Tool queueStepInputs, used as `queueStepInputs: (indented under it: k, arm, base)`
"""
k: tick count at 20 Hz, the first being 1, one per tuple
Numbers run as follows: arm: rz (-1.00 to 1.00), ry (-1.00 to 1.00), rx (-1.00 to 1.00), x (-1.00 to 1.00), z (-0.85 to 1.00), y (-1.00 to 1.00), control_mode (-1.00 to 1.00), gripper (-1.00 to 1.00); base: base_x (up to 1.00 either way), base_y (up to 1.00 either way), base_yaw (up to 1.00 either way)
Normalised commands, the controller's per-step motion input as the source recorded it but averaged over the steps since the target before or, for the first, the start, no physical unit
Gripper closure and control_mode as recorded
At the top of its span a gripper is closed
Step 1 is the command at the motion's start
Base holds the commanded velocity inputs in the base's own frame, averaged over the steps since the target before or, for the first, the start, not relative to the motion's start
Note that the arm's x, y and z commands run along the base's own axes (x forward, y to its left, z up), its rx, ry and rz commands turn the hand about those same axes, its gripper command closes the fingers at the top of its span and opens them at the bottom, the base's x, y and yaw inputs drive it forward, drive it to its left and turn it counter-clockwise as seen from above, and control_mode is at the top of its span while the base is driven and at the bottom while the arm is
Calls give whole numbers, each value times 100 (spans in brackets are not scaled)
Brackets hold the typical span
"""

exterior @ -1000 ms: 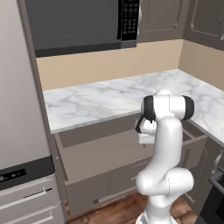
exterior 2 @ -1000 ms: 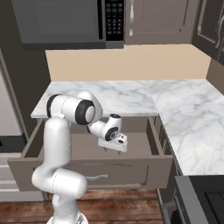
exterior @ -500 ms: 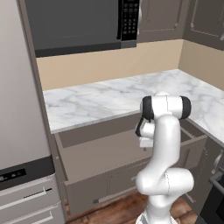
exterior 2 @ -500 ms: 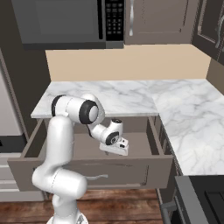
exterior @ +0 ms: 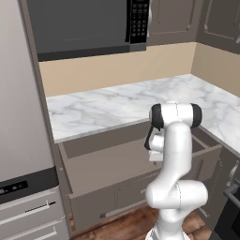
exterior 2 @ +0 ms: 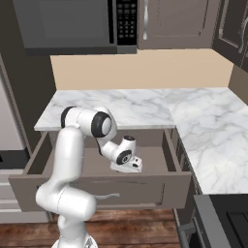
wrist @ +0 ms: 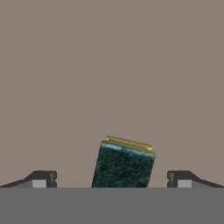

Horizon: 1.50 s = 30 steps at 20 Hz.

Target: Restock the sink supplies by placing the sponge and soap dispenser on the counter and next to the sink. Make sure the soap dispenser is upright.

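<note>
— What sort of place is this?
— A home kitchen: a marble counter (exterior: pixel 117 105) over dark cabinets (exterior 2: pixel 174 22), a microwave (exterior 2: pixel 72 24) mounted above, a fridge (exterior: pixel 21 117) at the side, an open drawer (exterior 2: pixel 97 186).

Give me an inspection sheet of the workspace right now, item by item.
Surface: white marble counter above an open drawer.
Job's things: sponge, green side showing, lies on the drawer floor between the jaws, not gripped; soap dispenser nothing seen; sink nothing seen.
Clutter: nothing seen.
Grippers: gripper low inside the drawer, jaws wide open.
Cables: nothing seen.
Surroundings: microwave and cabinets above, beige backsplash, wood floor.
</note>
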Motion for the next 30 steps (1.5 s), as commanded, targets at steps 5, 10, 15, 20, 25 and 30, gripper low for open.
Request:
queueStepInputs:
  k: [5, 10, 15, 20, 25, 30]
  arm:
    - [0, 0, 0, 0, -26, -11, -100, -100]
    - [0, 0, 0, -1, -13, -1, -100, -100]
    - [0, 0, 0, -3, 0, 0, -100, -100]
    - [0, 0, 0, 0, -2, 0, -100, -100]
    - [0, 0, 0, 0, -12, 0, -100, -100]
    - [0, 0, 0, 0, -15, 0, -100, -100]
  base:
    - [0, 0, 0]
    - [0, 0, 0]
    - [0, 0, 0]
    - [0, 0, 0]
    - [0, 0, 0]
    - [0, 0, 0]
